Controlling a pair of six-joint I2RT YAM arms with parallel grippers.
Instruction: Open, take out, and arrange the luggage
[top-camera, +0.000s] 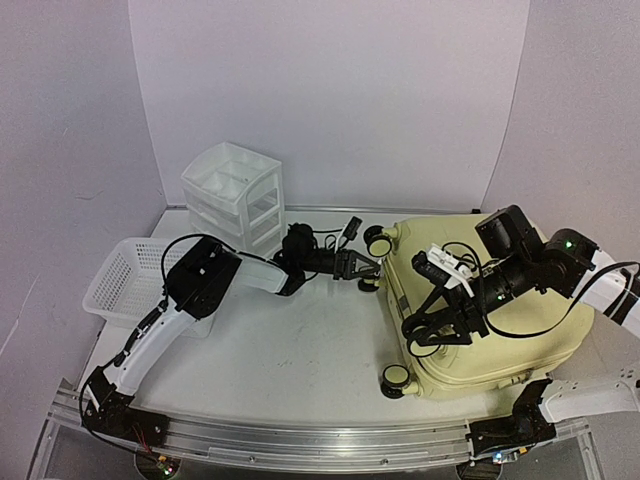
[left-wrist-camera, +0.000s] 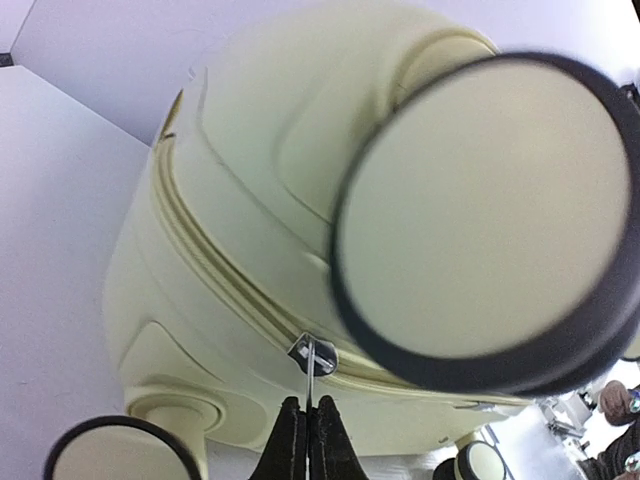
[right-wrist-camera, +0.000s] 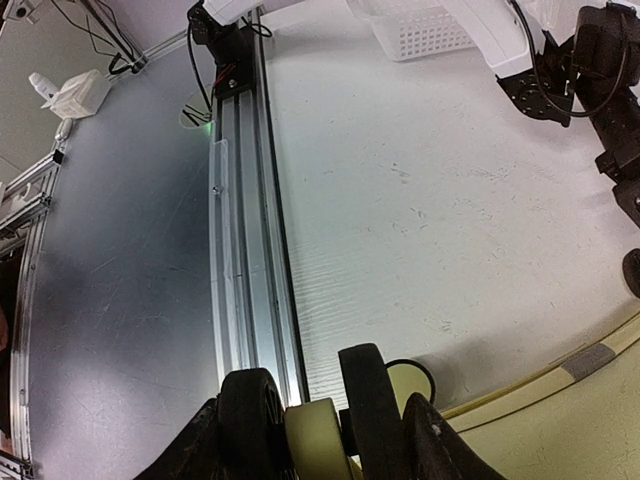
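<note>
Nearest you, just past the rail (top-camera: 300, 440), your right hand (right-wrist-camera: 315, 440) straddles one spinner wheel (right-wrist-camera: 365, 395) of the luggage (top-camera: 500, 365), with a finger on each side of it. It looks clamped on, bracing the case. The luggage lies flat on the right half of the counter (top-camera: 300, 350), wheels pointing toward the middle, and the zip is shut as far as you can see. Further in, your left hand (left-wrist-camera: 308, 440) reaches across from the left, its tips pinched together on the thin metal zipper pull (left-wrist-camera: 312, 358) beside the far wheels.

Treat the case as a stiff, smooth shell, bulky rather than fragile. It will probably roll or skid when you drag the zip, so the wheel hold matters. The pull is small and likely slick, so a straight draw along the zip line (left-wrist-camera: 220, 270) should suit it better than a twist. For lifting the lid, the shell's rim beside the zip seems the best place to hold.

Only the left wrist view shows the pull between the tips; overhead it is too small to make out. The right wrist view and overhead both show the wheel grip. Overhead and the right wrist view show the white mesh basket (top-camera: 125, 275), and only overhead shows, furthest back, the drawer unit (top-camera: 235, 195)
</note>
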